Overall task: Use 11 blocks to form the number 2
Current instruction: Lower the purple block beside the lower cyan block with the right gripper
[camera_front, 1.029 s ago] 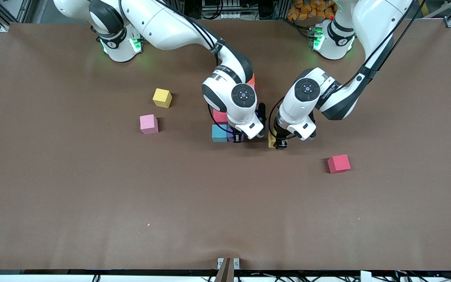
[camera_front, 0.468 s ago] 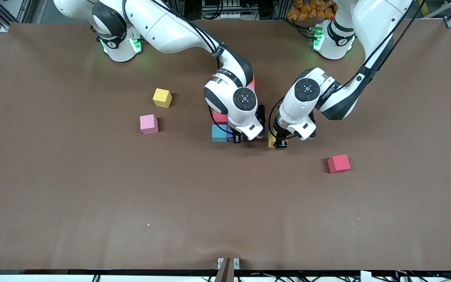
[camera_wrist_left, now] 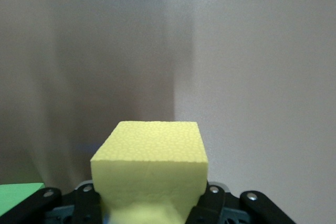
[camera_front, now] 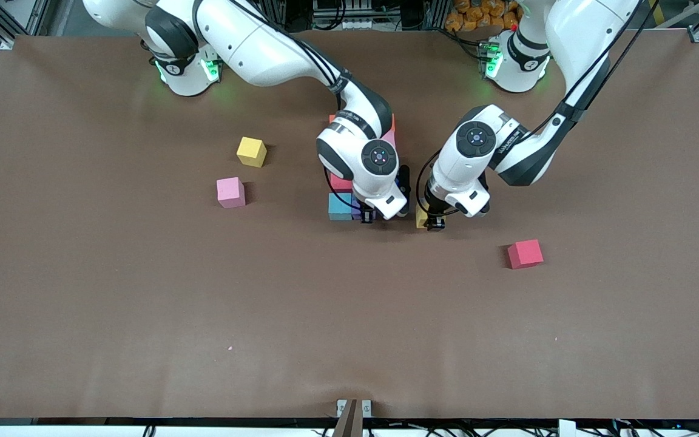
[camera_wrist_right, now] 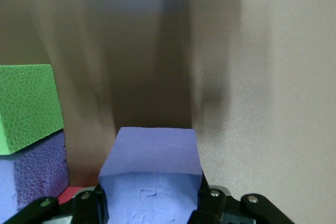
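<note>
Front view, frame centre: right gripper (camera_front: 366, 217) is clamping a purple block (camera_wrist_right: 151, 166), lowering it beside the half-built number 2 (camera_front: 349, 194) to extend its bottom row. Left gripper (camera_front: 434, 224) is gripping a yellow block (camera_wrist_left: 149, 174) just alongside, likely queued next.

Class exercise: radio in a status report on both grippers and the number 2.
Left gripper shut on yellow block, beside the number 2. Right gripper shut on purple block at its nearest row. Nothing in the way.
</note>
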`<state>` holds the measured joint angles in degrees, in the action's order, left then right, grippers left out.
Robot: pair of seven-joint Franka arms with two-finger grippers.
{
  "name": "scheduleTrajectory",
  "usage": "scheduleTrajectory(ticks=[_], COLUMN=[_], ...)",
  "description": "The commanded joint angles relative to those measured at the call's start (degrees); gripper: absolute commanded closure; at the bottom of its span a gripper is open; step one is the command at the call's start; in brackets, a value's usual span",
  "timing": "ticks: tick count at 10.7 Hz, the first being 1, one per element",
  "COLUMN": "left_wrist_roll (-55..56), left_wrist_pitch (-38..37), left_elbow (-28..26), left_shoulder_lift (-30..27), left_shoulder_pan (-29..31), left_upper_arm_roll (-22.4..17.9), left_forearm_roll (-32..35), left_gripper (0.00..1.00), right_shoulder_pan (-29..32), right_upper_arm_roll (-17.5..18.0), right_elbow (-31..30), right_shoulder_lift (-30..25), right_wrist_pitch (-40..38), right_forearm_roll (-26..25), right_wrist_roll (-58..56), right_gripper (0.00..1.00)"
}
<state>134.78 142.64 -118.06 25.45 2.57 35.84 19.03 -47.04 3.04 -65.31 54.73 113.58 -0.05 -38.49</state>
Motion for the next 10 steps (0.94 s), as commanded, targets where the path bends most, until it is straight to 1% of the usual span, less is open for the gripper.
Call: scheduleTrajectory(ticks=[1, 2, 3, 4, 5, 6, 10], left_wrist_roll=[-0.92, -0.92, -0.92, -0.92, -0.92, -0.92, -0.83], left_wrist_pitch=[-0.70, -0.70, -0.70, -0.70, -0.70, -0.70, -0.78], left_elbow=[-1.03, -1.12, -1.12, -1.12, -1.12, -1.12, -1.12], left_shoulder_lift=[-1.72, -1.72, -1.72, -1.72, -1.72, -1.72, -1.81], left_shoulder_pan=[0.68, 0.68, 0.68, 0.68, 0.68, 0.68, 0.60], left_upper_arm_roll=[0.54, 0.54, 0.54, 0.54, 0.54, 0.54, 0.72], left_forearm_roll=[-0.40, -0.40, -0.40, -0.40, -0.40, -0.40, -0.40], left_gripper=[0.49, 0.49, 0.49, 0.49, 0.49, 0.49, 0.49], right_shoulder_pan=[-0.33, -0.33, -0.33, -0.25, -0.25, -0.25, -0.25], right_upper_arm_roll=[-0.22, -0.22, -0.22, -0.31, -0.31, -0.31, -0.14], right_elbow=[2.38, 2.38, 2.38, 2.29, 2.20, 2.20, 2.20], right_shoulder_lift=[1.61, 1.70, 1.70, 1.70, 1.70, 1.70, 0.04], right_wrist_pitch=[-0.12, -0.03, -0.03, 0.06, 0.41, 0.41, -0.38], right_forearm_roll=[0.67, 0.67, 0.67, 0.67, 0.67, 0.58, 0.75], right_wrist_roll=[0.87, 1.05, 1.48, 1.49, 1.57, 1.57, 1.40], right_gripper=[0.72, 0.68, 0.59, 0.35, 0.03, 0.00, 0.00])
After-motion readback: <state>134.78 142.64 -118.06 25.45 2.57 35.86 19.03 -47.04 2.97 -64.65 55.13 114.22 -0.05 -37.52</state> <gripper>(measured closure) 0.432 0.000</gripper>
